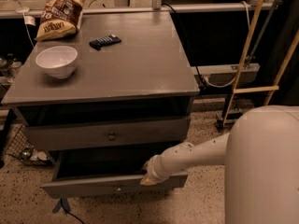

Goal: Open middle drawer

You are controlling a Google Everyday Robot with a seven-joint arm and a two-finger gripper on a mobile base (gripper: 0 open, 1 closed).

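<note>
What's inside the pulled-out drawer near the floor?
The middle drawer shows only a dark interior, nothing recognisable. Its back is hidden under the drawer above, and the gripper covers its front edge.

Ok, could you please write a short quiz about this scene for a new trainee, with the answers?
1. True or false: the white round bowl stands on the grey wooden cabinet top.
2. Where is the gripper? A) on the black remote control; B) at the top edge of the middle grey drawer's front; C) on the brown chip bag.
3. Which is pulled out further: the middle drawer, or the taller-fronted grey drawer with the larger knob?
Key: 1 true; 2 B; 3 the middle drawer.
</note>
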